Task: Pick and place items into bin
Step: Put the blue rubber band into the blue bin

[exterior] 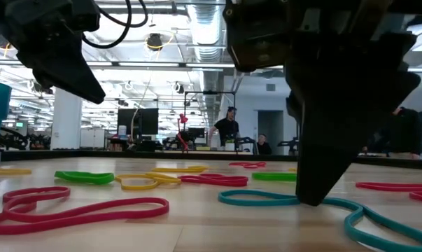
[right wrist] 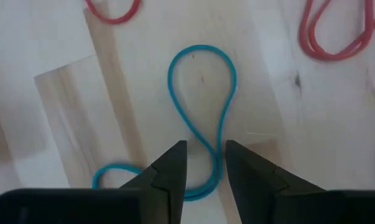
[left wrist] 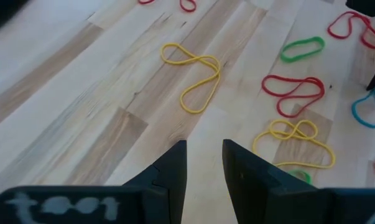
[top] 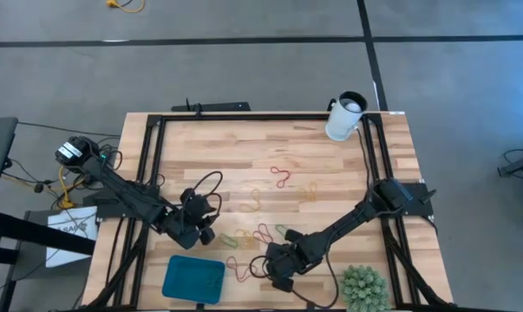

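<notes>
Several rubber bands lie flat on the wooden table: a yellow one, a red one, a green one, and a twisted blue one. My right gripper points down at the table, narrowly open, with one finger on each side of the blue band's middle strand. My left gripper hovers above bare wood near the yellow band, narrowly open and empty. The teal bin sits at the near edge, on the near side of my left gripper. My right gripper comes from above with its tip down at the table. The blue band's crossing strand runs into the gap between the two fingers. I cannot tell whether the fingers touch it. The band lies flat on the wood.
A white cup stands at the far right corner and a spiky green plant at the near right corner. More red and yellow bands lie toward the table's middle. Black frame rails run along both sides.
</notes>
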Controlling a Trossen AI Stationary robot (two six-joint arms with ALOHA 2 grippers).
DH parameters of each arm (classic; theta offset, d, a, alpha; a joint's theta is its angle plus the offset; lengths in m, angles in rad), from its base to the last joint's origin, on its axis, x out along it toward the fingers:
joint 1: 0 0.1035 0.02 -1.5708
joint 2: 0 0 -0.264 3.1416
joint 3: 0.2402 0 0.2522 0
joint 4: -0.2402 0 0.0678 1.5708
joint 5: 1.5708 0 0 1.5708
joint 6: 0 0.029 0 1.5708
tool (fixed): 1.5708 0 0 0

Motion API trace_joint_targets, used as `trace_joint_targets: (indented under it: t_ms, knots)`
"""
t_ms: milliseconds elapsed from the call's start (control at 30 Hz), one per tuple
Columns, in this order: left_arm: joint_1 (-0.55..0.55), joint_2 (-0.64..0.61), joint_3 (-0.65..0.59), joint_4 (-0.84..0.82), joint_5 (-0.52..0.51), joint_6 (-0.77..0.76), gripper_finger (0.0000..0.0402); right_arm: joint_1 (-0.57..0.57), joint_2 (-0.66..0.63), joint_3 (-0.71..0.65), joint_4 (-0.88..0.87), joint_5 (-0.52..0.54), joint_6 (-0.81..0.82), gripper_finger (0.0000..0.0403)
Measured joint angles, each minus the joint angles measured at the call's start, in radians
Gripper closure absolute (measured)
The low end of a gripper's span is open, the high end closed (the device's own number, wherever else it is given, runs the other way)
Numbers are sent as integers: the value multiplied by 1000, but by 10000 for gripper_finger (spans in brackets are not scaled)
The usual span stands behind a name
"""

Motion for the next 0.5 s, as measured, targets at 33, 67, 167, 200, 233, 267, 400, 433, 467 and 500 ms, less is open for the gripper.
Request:
trace_joint_targets:
  t_ms: [33,67,167,200,233,267,400,433,467,500]
  knots:
    - [-3,0,0,1,0,0,310,3,0,0,0,-1,5,297]
    - [-6,0,0,3,0,0,310,6,4,0,0,1,11,297]
    - [-14,0,0,3,-1,0,310,15,11,2,-5,22,35,297]
    - [-17,0,0,3,-1,0,310,19,12,2,-8,31,35,297]
    - [-19,0,0,3,-1,0,310,20,15,2,-13,39,35,298]
    - [-20,0,0,3,-1,0,310,21,16,2,-15,41,36,299]
    - [-27,0,0,3,-2,0,310,19,16,1,-17,49,51,322]
    - [-28,0,0,3,-2,0,310,19,17,1,-17,48,48,332]
    - [-29,0,0,3,-2,0,310,18,17,1,-18,45,46,342]
    - [-29,0,0,3,-2,0,310,19,17,0,-17,45,46,354]
